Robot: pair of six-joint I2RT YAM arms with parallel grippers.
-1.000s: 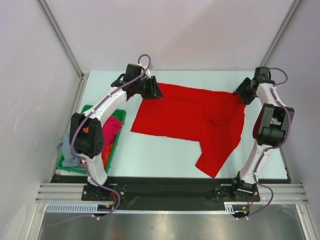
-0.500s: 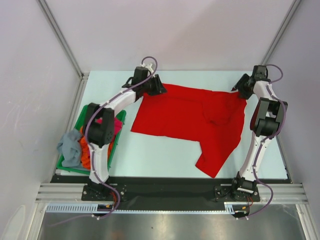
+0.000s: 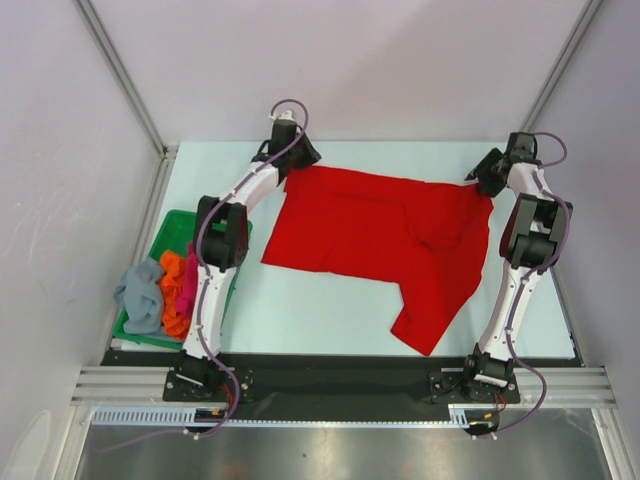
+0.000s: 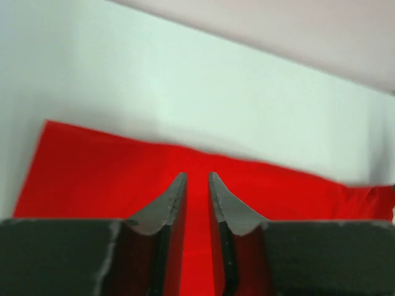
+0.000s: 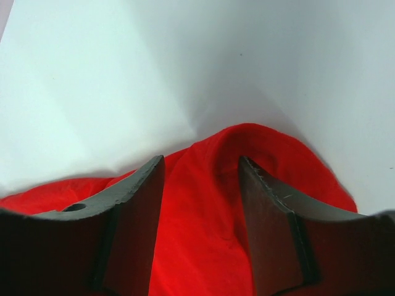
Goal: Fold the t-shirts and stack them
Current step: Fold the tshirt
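The bright red t-shirt [image 3: 380,225] lies spread on the pale table, one sleeve pointing to the near edge. My left gripper [image 3: 300,160] is at its far left corner. In the left wrist view the fingers [image 4: 196,176] are almost together, with red cloth [image 4: 92,172] in the thin gap. My right gripper [image 3: 483,183] is at the far right corner. Its jaws [image 5: 200,160] stand wide apart around a raised fold of the red cloth [image 5: 203,203]. A grey-blue shirt [image 3: 140,290], an orange shirt [image 3: 170,290] and a magenta-pink shirt [image 3: 190,285] lie crumpled at the left.
The green tray [image 3: 172,220] stands at the table's left edge and holds the crumpled shirts; the grey-blue one hangs over its left rim. Pale walls and metal posts [image 3: 125,75] close in the far side. A black rail [image 3: 330,375] runs along the near edge.
My left arm has swung further out, carrying its gripper toward the far edge. The right gripper has hardly moved.
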